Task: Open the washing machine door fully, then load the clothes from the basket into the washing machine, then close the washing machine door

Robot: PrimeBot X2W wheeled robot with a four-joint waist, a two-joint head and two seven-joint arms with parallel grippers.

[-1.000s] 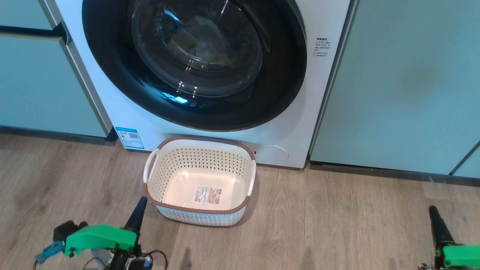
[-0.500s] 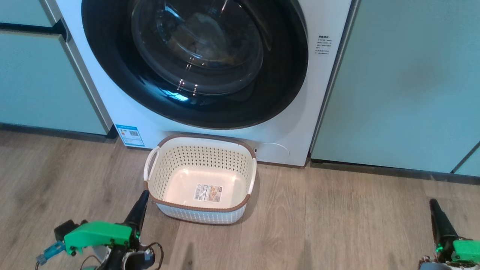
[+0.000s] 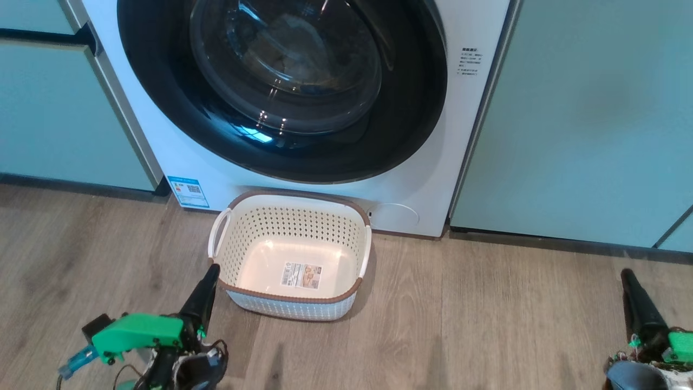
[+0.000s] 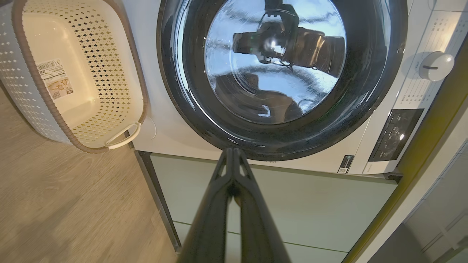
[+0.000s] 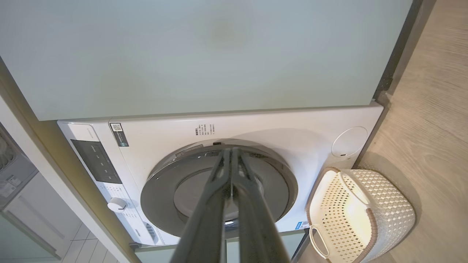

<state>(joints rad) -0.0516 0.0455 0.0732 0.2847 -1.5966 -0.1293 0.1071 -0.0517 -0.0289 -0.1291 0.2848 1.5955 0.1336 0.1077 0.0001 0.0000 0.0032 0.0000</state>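
The white washing machine stands with the washing machine door, a glossy black ring around domed glass, closed flat against its front. On the floor just before it sits the basket, holding nothing but its label sticker. The clothes are dimly visible through the glass. My left gripper is shut, its tip close beside the basket's near left corner. My right gripper is shut over the floor, far right of the basket. The left wrist view shows the shut left gripper, the door and the basket. The right wrist view shows the shut right gripper, the door and the basket.
Pale teal cabinet panels flank the machine on both sides. Wooden floor stretches between the basket and my right gripper. A blue label sticker sits low on the machine's left. A control knob is on its panel.
The head view has shifted slightly. Both shut grippers have risen in it towards the machine; the left tip is now beside the basket's corner. Door and basket have not moved.
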